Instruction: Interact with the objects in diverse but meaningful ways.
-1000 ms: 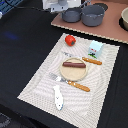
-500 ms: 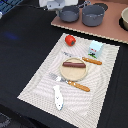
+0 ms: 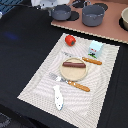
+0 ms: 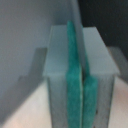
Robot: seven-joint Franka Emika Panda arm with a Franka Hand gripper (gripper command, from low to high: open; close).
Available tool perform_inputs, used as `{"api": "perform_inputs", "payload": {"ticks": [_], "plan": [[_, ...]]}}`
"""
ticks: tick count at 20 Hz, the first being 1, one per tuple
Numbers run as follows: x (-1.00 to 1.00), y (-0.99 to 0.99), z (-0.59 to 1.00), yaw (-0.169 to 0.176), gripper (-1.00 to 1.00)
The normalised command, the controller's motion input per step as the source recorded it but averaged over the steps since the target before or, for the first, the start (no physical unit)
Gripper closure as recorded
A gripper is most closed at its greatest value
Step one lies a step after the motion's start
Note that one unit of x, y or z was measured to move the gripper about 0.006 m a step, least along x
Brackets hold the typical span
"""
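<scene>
Jaws partly open, green pads (image 4: 75, 85) apart, holding nothing.

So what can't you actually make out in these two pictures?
- Arm: exterior view, cut off by the top edge.
- Fingers: wrist view, the two green pads are apart; the gap between them is hard to make out.
- Light blue carton: exterior view, its markings too small to read.
- Pot at the exterior view's right: cut by the edge.

You find no legible text, brand, number or sign in either view. The light blue carton (image 3: 95, 48) carries a small green and red printed mark, too blurred to read. The wrist view shows only unmarked grey and green surfaces.
</scene>
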Motion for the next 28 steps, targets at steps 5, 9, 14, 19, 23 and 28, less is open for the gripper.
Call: {"api": "perform_inputs", "payload": {"ticks": [5,9,14,19,23,28], "plan": [[-0.38,-0.74,0.16,0.018,1.00],[-0.05,-0.95,0.54,0.000,1.00],[0.05,-0.94,0.62,0.000,1.00],[0.15,-0.92,0.69,0.000,1.00],[0.33,-0.88,0.48,0.000,1.00],[0.42,-0.86,0.26,0.000,1.00]]}}
